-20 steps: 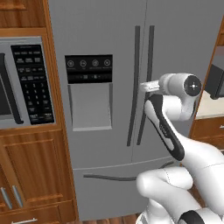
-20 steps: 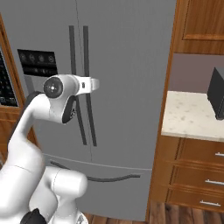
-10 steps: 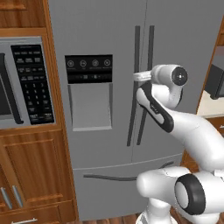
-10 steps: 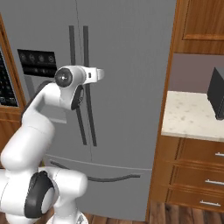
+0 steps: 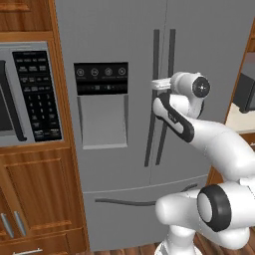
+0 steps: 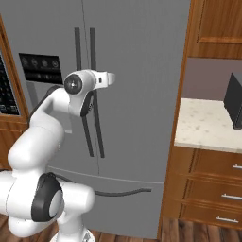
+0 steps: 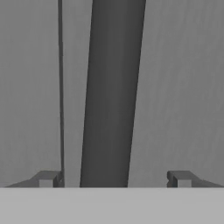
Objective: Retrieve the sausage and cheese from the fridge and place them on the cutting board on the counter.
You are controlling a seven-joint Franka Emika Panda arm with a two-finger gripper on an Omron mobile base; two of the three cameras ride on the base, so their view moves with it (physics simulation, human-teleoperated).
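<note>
Brown wooden cabinets frame the big grey French-door fridge [image 5: 124, 124] you are facing, its doors closed, with a black dispenser panel [image 5: 101, 78] on the left door and a bottom drawer below. In the left base view, a black-panelled built-in oven [image 5: 30, 94] sits in the wood at nine o'clock. In the right base view, the beige speckled stone counter [image 6: 208, 125] lies at three o'clock over wooden drawers, with a dark boxy thing [image 6: 234, 100] standing on it that you cannot make out clearly.

Your gripper [image 7: 114, 179] is up at the fridge's two dark vertical bar handles [image 6: 85, 90], which run side by side along the seam between the doors. In the hand view, one dark bar [image 7: 113, 92] stands between your two fingertips [image 7: 46, 178], one tip at eight o'clock and the other at four o'clock. The pincer is spread wide, with grey door showing on both sides of the bar, so neither tip touches it.
</note>
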